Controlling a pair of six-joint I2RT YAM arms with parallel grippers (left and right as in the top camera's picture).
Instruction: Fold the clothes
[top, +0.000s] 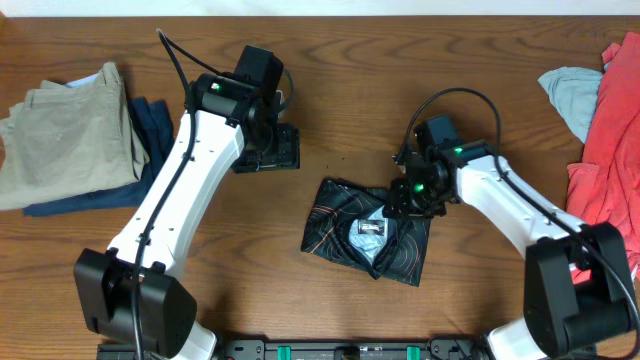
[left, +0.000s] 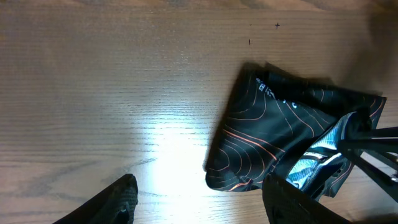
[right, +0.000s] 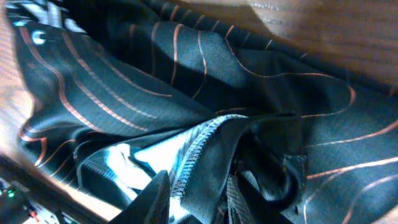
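Black jersey (top: 345, 228) lies under right hand (right: 198, 202) — hem in its narrow gap, grip unclear.

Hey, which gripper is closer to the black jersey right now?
Right. The right gripper sits on the jersey at its far edge, among the folds; the left gripper hangs over bare table, clear of it.

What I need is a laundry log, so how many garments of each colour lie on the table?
Khaki trousers: 1
Navy garment: 1
Black jersey: 1
Pale blue garment: 1
Red garment: 1
Total: 5
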